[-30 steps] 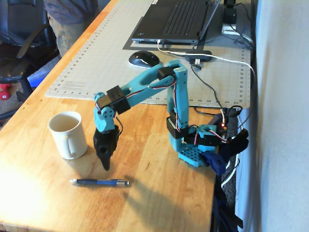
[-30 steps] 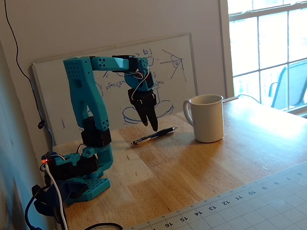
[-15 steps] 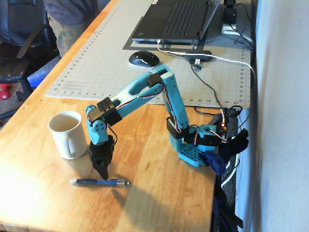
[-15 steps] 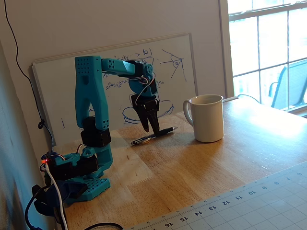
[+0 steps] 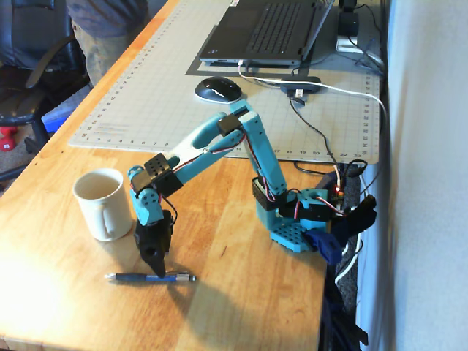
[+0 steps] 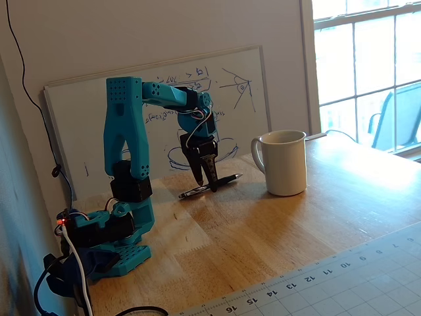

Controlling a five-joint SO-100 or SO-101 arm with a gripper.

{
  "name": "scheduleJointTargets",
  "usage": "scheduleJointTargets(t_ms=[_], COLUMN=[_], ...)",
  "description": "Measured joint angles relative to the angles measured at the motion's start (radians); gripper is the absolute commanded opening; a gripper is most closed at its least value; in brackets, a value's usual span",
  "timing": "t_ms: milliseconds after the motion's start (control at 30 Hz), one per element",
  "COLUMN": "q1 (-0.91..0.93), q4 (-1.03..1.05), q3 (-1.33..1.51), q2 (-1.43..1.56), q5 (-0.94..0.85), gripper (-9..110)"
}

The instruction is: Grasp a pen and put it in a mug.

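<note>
A dark blue pen (image 5: 149,277) lies flat on the wooden table in front of the white mug (image 5: 102,204). In a fixed view the pen (image 6: 227,179) lies left of the mug (image 6: 284,162). My teal arm reaches down and my black gripper (image 5: 157,270) points straight down onto the pen's middle. Its fingers (image 6: 212,172) are part open around the pen, which still rests on the table. The mug stands upright and looks empty, a short way from the gripper.
A grey cutting mat (image 5: 168,80) covers the far table, with a laptop (image 5: 267,29), a black mouse (image 5: 217,89) and cables (image 5: 322,131) on it. A whiteboard (image 6: 230,99) leans on the wall behind the arm. The arm's base (image 5: 296,230) sits at the table edge.
</note>
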Motion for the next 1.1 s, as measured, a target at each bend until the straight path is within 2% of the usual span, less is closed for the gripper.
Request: scheduleJointTargets(t_ms=[533,933,1100], q1=[-0.038,-0.038,-0.038], q4=[-0.005,-0.005,-0.002], q3=[0.002,0.002,-0.006], q2=[-0.021,-0.021,-0.046], q5=[0.0,0.0,0.0], gripper=[23,4,1])
